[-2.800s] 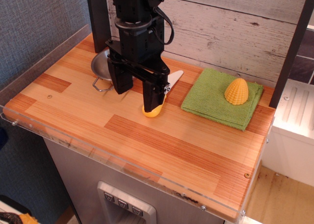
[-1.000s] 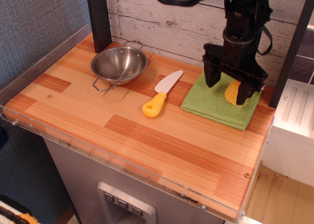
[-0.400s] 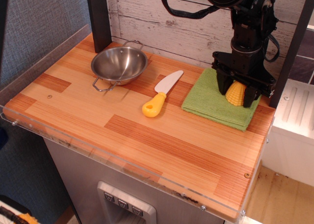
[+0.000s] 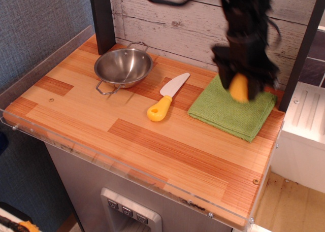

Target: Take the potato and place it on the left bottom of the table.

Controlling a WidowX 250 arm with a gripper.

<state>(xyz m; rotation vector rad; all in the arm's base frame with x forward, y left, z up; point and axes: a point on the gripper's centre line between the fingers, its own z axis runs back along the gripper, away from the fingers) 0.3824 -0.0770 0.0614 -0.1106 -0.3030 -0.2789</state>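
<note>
Yellow-orange and smeared by motion blur, the potato (image 4: 238, 87) shows only as a rounded lump, its ridges and upper part hidden by the dark gripper (image 4: 242, 84) pinching it from both sides. Its long axis seems roughly upright, though blur makes that uncertain. It hangs over the green cloth (image 4: 228, 110) at the table's (image 4: 152, 140) far right; whether it touches the cloth cannot be told.
</note>
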